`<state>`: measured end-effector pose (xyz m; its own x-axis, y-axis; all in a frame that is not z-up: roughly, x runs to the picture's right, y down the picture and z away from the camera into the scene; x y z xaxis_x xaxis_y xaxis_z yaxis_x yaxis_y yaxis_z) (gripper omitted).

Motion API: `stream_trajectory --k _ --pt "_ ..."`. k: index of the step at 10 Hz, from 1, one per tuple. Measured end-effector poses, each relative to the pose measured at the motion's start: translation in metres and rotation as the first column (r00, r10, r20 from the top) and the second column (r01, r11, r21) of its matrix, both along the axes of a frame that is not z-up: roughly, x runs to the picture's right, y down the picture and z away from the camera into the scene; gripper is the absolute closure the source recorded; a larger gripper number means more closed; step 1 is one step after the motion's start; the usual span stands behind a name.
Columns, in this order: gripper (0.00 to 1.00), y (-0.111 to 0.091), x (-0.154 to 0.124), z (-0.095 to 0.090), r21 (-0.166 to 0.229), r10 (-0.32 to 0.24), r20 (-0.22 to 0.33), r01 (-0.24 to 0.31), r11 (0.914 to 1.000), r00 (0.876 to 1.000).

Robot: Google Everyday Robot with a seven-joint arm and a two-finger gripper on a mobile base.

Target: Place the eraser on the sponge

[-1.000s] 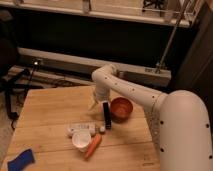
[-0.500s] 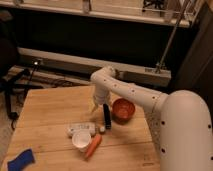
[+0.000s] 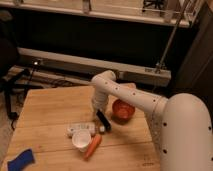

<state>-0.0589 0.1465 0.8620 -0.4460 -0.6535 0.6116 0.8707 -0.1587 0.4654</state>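
Camera view: gripper point(image 3: 99, 108) hung at eraser's point(image 3: 104, 121) upper end, grip undeterminable. Sponge point(image 3: 21, 159) lay far lower-left. Carry probably needed firm hold, clearing cup point(image 3: 81, 140).

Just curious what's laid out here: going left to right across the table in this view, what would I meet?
The sponge → white cup → eraser → red bowl. The end effector hangs at the eraser's far end, overlapping it, so it's left unordered.

On the wooden table point(image 3: 50, 110) a red bowl point(image 3: 123, 110) stands in the centre of the frame, just right of the gripper point(image 3: 99, 107). Lower left of it, a white cup point(image 3: 81, 140) sits between a white strip point(image 3: 79, 129) and an orange carrot point(image 3: 92, 147).
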Motion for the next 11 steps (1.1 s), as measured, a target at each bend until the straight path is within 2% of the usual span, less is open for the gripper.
stream_trajectory --k 1,2,3,4,5,6,7,8,9,10,11 --pt "0.76 0.000 0.001 0.001 -0.001 -0.007 -0.003 0.007 1.0000 1.000" --pt "0.88 -0.002 0.003 0.003 -0.003 -0.028 -0.009 0.028 0.9996 1.000" --pt "0.96 -0.005 0.003 0.003 0.004 -0.041 -0.004 0.041 0.9992 0.999" --pt "1.00 -0.013 -0.001 0.001 0.022 -0.055 0.017 0.055 0.9982 0.998" --pt "1.00 -0.028 -0.014 -0.005 0.059 -0.068 0.058 0.065 0.9961 0.996" --pt "1.00 -0.056 -0.040 -0.019 0.135 -0.093 0.128 0.075 0.9880 0.987" --pt "1.00 -0.076 -0.060 -0.032 0.190 -0.115 0.177 0.081 0.9785 0.977" --pt "1.00 -0.098 -0.085 -0.048 0.250 -0.149 0.238 0.088 0.9644 0.960" --pt "1.00 -0.116 -0.118 -0.071 0.306 -0.193 0.315 0.093 0.9475 0.929" --pt "1.00 -0.123 -0.147 -0.092 0.337 -0.233 0.382 0.100 0.9363 0.894" --pt "1.00 -0.123 -0.172 -0.112 0.354 -0.271 0.444 0.110 0.9286 0.854"
